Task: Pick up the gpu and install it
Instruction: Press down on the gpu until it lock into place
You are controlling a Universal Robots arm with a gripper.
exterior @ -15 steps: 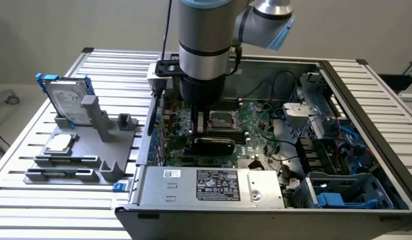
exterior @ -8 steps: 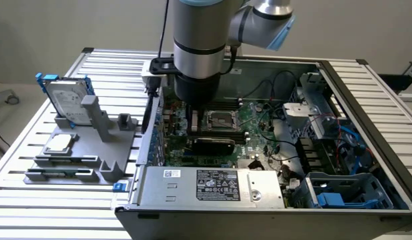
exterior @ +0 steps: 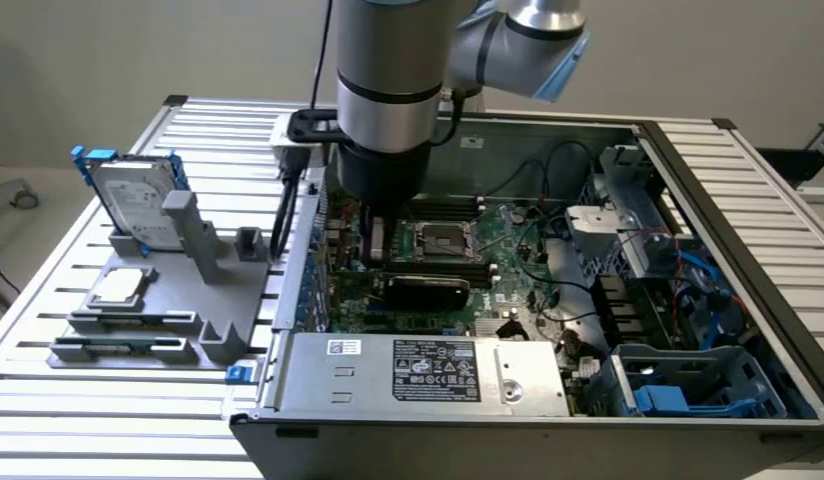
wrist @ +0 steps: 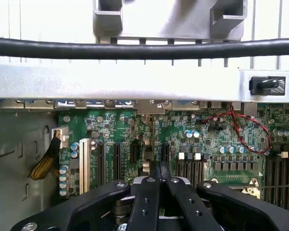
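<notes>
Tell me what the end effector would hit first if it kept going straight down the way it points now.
Most likely the green motherboard, around its black expansion slots. The end effector points down into the open computer case with its fingers closed together, and nothing seems to lie between. Depth is unclear, so the exact contact spot is uncertain.

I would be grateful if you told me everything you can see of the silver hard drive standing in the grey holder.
The hard drive is a flat, silver, metallic-looking box with blue rails along its two long sides. It stands upright on its short end, tilted slightly, seated in the grey holder on the slatted table, at the exterior view's left. Only the holder appears to touch it. The robot arm is well apart from it.
</notes>
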